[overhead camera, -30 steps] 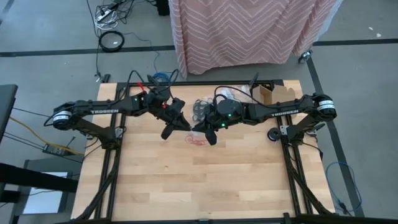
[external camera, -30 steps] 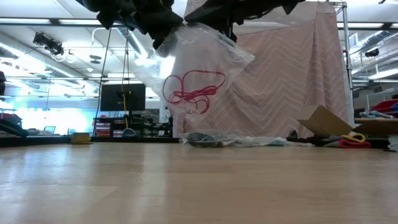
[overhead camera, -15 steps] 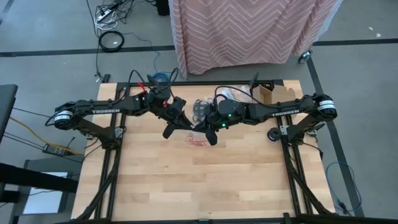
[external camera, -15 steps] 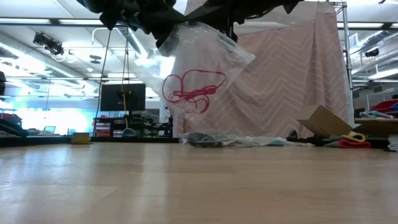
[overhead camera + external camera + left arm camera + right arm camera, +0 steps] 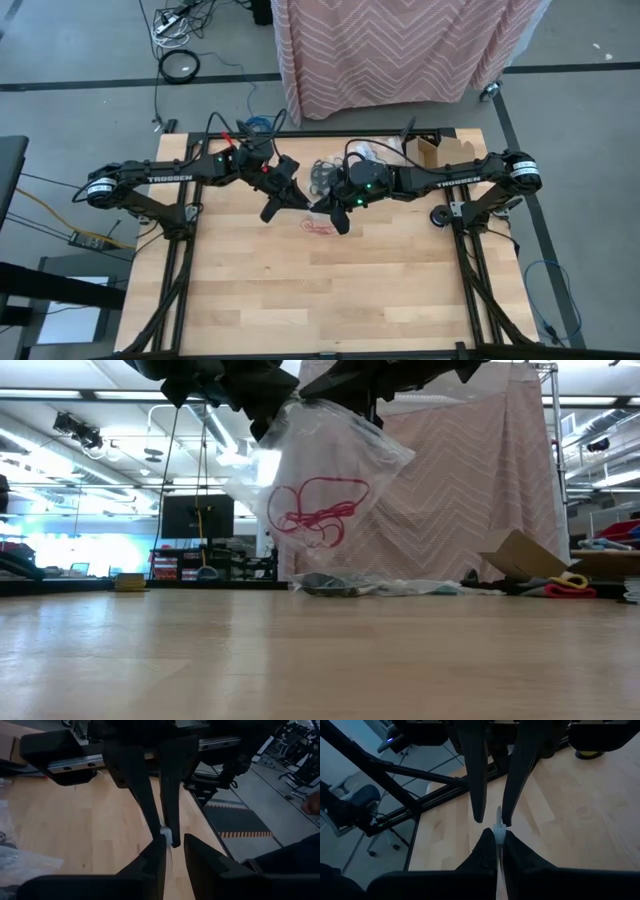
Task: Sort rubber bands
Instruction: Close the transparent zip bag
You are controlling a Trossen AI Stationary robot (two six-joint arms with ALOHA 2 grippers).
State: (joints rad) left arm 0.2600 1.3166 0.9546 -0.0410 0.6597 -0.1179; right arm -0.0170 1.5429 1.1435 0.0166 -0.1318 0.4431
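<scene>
A clear plastic bag (image 5: 335, 460) hangs high above the table, with a tangle of red rubber bands (image 5: 318, 510) inside it; the same red rubber bands (image 5: 318, 226) show through it from above. My right gripper (image 5: 499, 839) is shut on the bag's top edge. My left gripper (image 5: 175, 842) faces it from the table's left and is open, one finger on either side of that same edge. I cannot tell whether it touches the bag. Black, brown and teal bands do not show clearly. My right gripper pinches the bag's top edge (image 5: 498, 827) between its two fingertips, reaching in level from the table's right. How many layers it has, I cannot tell. The bag is lifted clear and hangs below the fingers, the red bands sagging in its lower part (image 5: 320, 525).
A heap of clear crinkly bags (image 5: 325, 175) lies at the far edge and shows low across the table (image 5: 380, 586). A cardboard box (image 5: 520, 555) stands at the far right beside red and yellow items (image 5: 570, 584). Bare wood (image 5: 320, 290) fills the near half.
My left gripper has crept a little toward the right gripper and the far edge. The hanging bag and its red bands have shifted slightly toward the table's right and stay lifted clear.
</scene>
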